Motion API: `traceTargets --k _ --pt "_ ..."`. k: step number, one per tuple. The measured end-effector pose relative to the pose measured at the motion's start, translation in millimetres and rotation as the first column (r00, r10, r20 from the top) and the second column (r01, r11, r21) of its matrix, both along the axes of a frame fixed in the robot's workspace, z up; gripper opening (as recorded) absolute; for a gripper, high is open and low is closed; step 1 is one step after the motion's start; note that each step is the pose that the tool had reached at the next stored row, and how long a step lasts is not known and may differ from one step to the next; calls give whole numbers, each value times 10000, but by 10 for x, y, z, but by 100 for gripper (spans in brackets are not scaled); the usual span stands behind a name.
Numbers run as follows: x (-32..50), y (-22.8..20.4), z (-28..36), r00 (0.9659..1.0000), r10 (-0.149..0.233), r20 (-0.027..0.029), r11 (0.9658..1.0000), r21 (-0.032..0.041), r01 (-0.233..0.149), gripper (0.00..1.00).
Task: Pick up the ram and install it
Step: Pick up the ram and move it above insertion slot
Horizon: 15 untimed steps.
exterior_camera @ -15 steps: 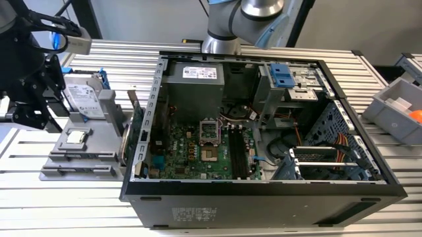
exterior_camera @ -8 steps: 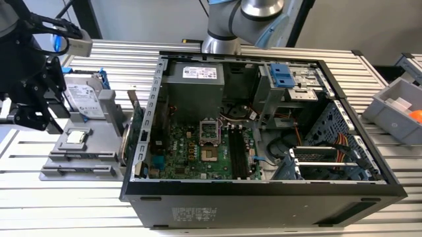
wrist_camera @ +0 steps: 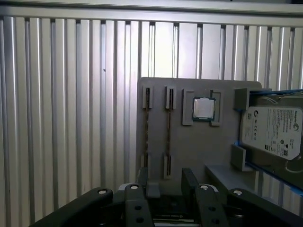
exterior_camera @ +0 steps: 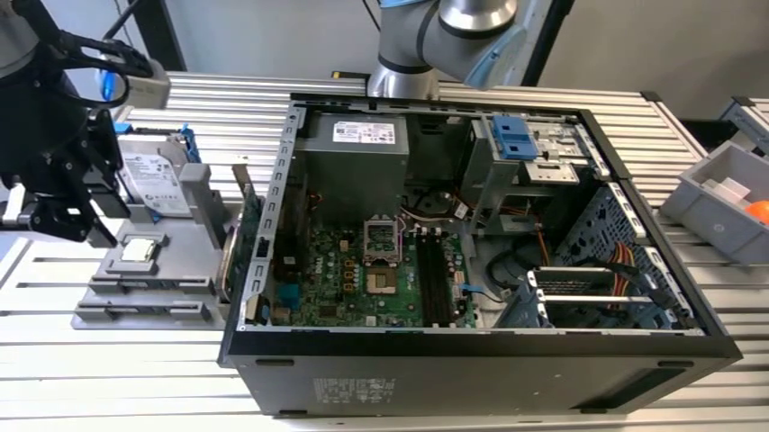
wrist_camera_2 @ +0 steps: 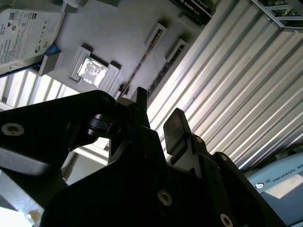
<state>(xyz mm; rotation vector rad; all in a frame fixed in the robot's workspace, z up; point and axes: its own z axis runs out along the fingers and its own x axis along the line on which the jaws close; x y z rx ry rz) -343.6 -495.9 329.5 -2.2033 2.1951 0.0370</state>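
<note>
Two ram sticks stand on edge in the slots of a grey fixture plate [wrist_camera: 199, 151]; they show as thin dark lines, ram [wrist_camera: 168, 130] and a second ram [wrist_camera: 147, 127] beside it. In the second wrist view one ram [wrist_camera_2: 142, 64] runs away from the fingertips. My gripper [wrist_camera: 165, 182] hovers open above the plate's near edge, nothing between its black fingers [wrist_camera: 189, 179], the gap roughly in line with one stick. In the exterior view the gripper [exterior_camera: 67, 225] hangs over the fixture [exterior_camera: 180, 243] at the exterior view's left.
On the fixture also sit a processor chip [wrist_camera: 203, 109] and a silver hard drive [wrist_camera: 272, 130] in a blue frame. A green card [exterior_camera: 240, 234] stands beside the open computer case [exterior_camera: 481, 351], whose motherboard has long black slots [exterior_camera: 433, 279]. Grey bins [exterior_camera: 721, 202] are at the right.
</note>
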Motion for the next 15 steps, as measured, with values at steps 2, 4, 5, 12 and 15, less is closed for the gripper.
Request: traceTargets --k 2,4,5,12,15 --pt "0 1 -18 10000 0 0 10000 -11 0 100" --pt "0 2 -40 10000 1 0 10000 -17 -1 100" --pt "0 3 -51 10000 1 0 10000 -19 -1 100" --pt "0 5 -125 10000 -10 0 10000 -67 10 100" --pt "0 5 -152 10000 -10 0 10000 -71 10 100"
